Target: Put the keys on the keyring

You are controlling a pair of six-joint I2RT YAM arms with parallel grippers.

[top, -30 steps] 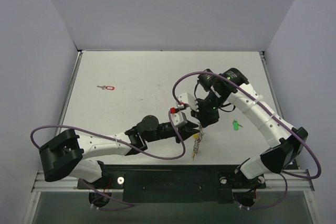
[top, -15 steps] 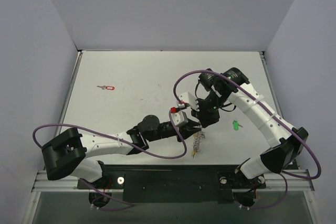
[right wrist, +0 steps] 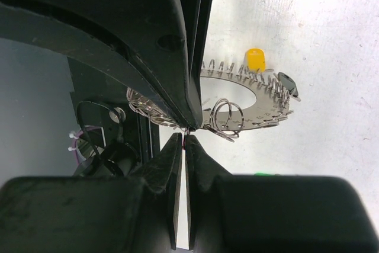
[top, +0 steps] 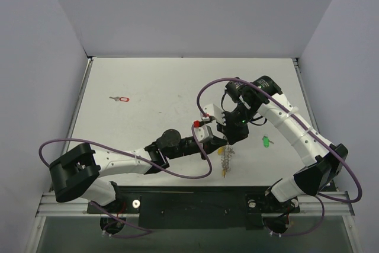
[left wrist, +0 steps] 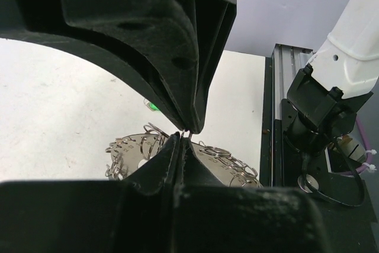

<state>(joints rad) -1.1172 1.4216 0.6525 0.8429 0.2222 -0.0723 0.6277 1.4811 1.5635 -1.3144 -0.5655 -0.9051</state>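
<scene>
The keyring (top: 225, 158), a flat silvery toothed disc carrying several small split rings, hangs on edge just above the table with its yellow piece (top: 224, 174) lowest. My left gripper (top: 221, 143) and right gripper (top: 228, 141) meet tip to tip above it, each shut on a thin wire loop at its rim. In the left wrist view the disc (left wrist: 130, 149) shows behind my shut left gripper (left wrist: 182, 138). In the right wrist view the disc (right wrist: 263, 108) and yellow piece (right wrist: 255, 59) show beyond my shut right gripper (right wrist: 185, 138). The green key (top: 266, 141) and the red key (top: 121, 99) lie on the table.
The white table (top: 166, 81) is walled at the back and sides. A metal rail (top: 195, 199) with both arm bases runs along the near edge. Purple cables (top: 204, 96) loop over both arms near the grippers.
Both grippers and the hanging keyring have stayed in about the same place. The keyring now hangs a little straighter. Both keys have stayed where they were.
</scene>
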